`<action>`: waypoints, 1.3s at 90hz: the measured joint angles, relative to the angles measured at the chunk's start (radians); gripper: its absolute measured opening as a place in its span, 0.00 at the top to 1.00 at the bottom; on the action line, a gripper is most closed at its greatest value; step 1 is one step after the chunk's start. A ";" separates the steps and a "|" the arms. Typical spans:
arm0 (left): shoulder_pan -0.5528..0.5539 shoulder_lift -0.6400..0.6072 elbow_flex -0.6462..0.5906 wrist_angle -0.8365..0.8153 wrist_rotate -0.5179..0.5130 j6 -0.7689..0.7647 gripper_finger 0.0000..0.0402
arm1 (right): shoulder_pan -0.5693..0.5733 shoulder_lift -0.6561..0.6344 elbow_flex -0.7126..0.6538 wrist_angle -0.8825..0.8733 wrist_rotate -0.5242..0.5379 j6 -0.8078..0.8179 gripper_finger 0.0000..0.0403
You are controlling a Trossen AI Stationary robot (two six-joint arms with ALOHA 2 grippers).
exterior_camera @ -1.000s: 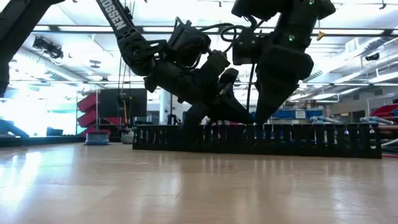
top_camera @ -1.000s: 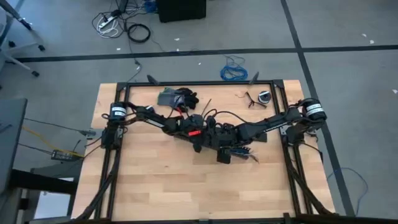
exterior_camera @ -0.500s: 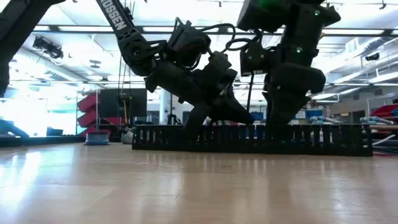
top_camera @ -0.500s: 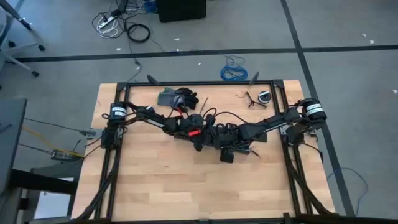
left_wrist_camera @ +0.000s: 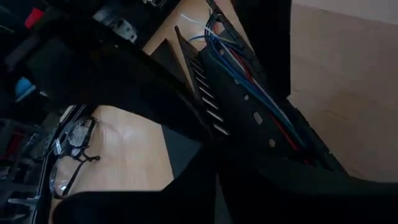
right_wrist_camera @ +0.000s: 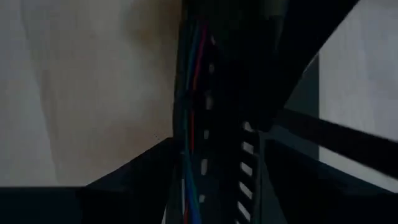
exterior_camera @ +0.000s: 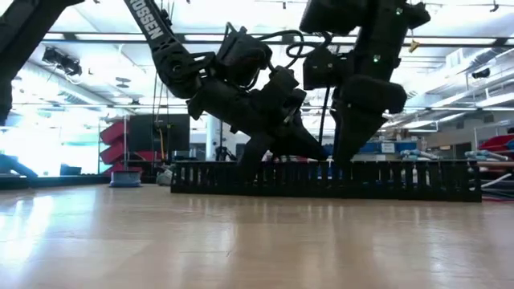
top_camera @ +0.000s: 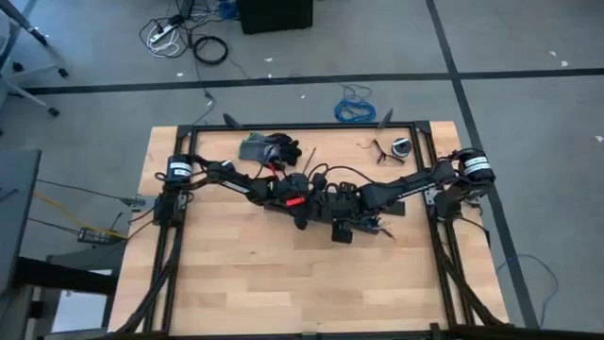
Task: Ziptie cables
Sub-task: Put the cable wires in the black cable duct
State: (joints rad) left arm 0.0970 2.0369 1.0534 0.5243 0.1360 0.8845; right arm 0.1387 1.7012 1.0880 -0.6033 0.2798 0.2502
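High view shows the wooden table (top_camera: 236,274) with both arms meeting near its middle. On the left side sits a dark glove (top_camera: 269,148) near the back edge. The left gripper (top_camera: 300,215) reaches in from the left and comes down just left of the middle. I cannot tell if its fingers are apart or together, as dark parts hide them.

The cables (left_wrist_camera: 249,81) are thin wires in blue, red and white. They lie inside a long black slotted tray (exterior_camera: 321,178), which stands across the table where both grippers meet. In the right wrist view the cables (right_wrist_camera: 189,93) run along the tray too.

The right gripper (top_camera: 343,230) is just right of the left one, low over the tray. I cannot tell its fingers either.

Farther right, near the back edge, lie glasses (top_camera: 385,151).

I think the cables are very light, soft and floppy, and they will slip apart easily. A good place to hold is the middle of the bunch, with all wires pinched together
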 joint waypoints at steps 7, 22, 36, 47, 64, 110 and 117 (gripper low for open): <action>0.000 0.000 0.000 0.000 0.000 0.000 1.00 | -0.008 0.000 0.000 0.005 -0.005 0.000 0.40; 0.001 0.000 0.000 -0.001 0.000 0.000 1.00 | -0.021 -0.002 -0.019 0.038 -0.022 0.002 0.40; 0.002 0.000 0.000 0.001 0.000 0.001 1.00 | -0.037 0.000 -0.051 0.092 -0.030 0.001 0.40; 0.002 0.000 0.000 0.002 0.000 0.001 1.00 | -0.037 0.000 -0.054 0.101 -0.034 0.002 0.41; 0.009 0.000 -0.001 0.010 -0.005 0.000 1.00 | -0.038 0.000 -0.054 0.110 -0.044 0.000 0.42; 0.021 0.002 -0.003 0.033 -0.002 -0.035 1.00 | -0.038 0.002 -0.055 0.123 -0.008 -0.034 0.43; 0.020 0.002 -0.003 0.036 0.000 -0.039 1.00 | -0.038 0.002 -0.055 0.124 -0.010 -0.033 0.43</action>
State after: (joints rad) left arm 0.1172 2.0388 1.0504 0.5600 0.1364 0.8455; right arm 0.1009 1.7031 1.0328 -0.4797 0.2699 0.2169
